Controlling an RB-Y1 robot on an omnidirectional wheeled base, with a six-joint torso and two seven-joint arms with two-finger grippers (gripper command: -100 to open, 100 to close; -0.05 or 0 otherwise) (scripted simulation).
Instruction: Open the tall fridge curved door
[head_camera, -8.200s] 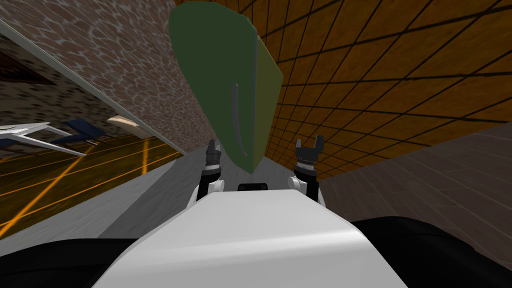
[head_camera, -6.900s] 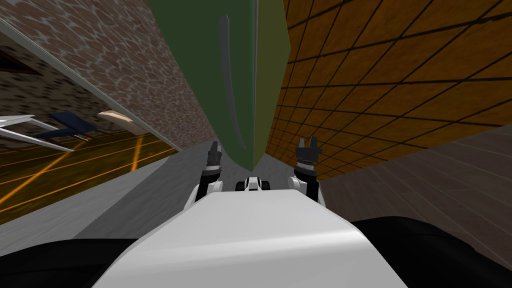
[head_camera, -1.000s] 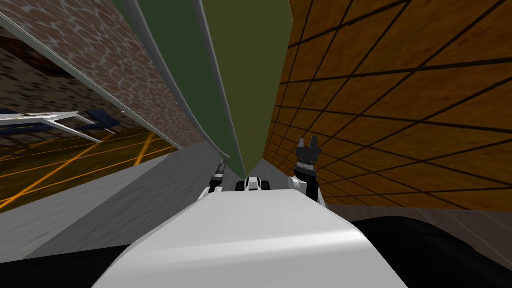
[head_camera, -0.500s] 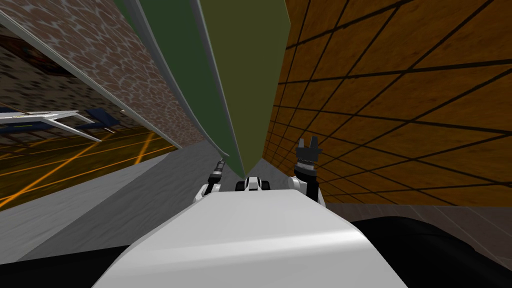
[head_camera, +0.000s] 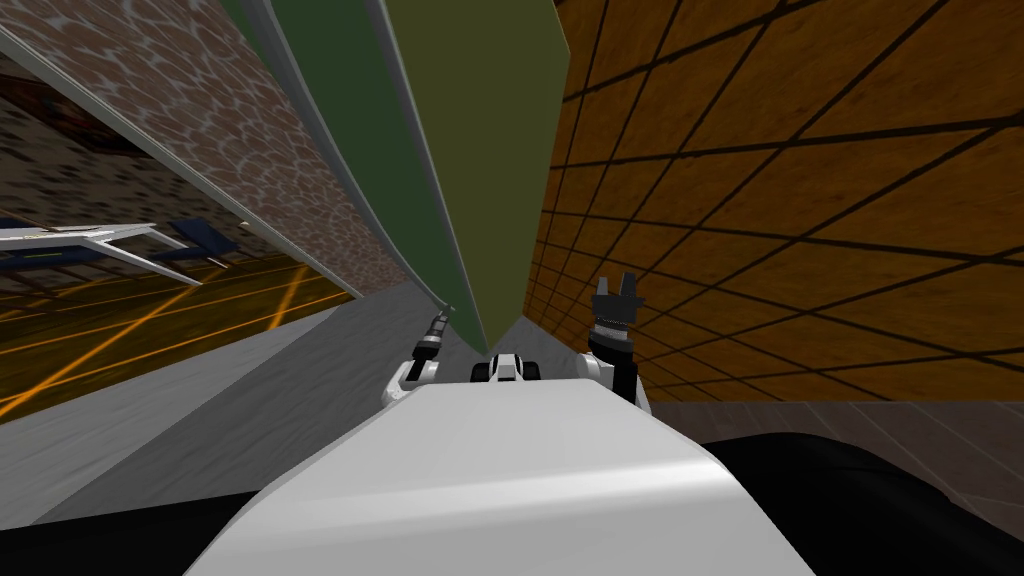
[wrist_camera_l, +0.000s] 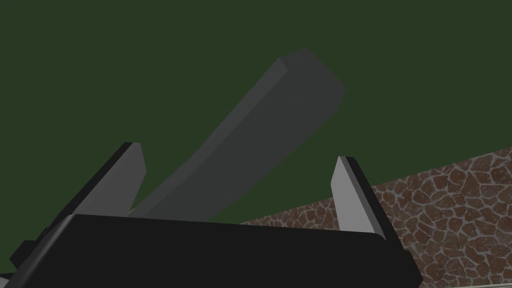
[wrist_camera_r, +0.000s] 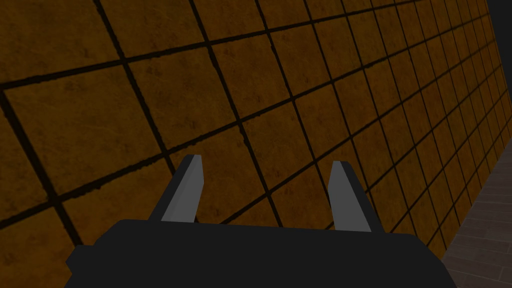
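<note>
inside left pincer (wrist_camera_l: 239, 152), grey door handle (wrist_camera_l: 280, 105)

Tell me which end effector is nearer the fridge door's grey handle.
Left. The left end effector has the handle between its open fingers; the right end effector faces the tiled wall.

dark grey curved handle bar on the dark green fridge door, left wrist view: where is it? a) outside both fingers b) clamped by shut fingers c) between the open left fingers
c: the dark grey curved handle bar rises between the spread fingers of the left gripper.
</note>
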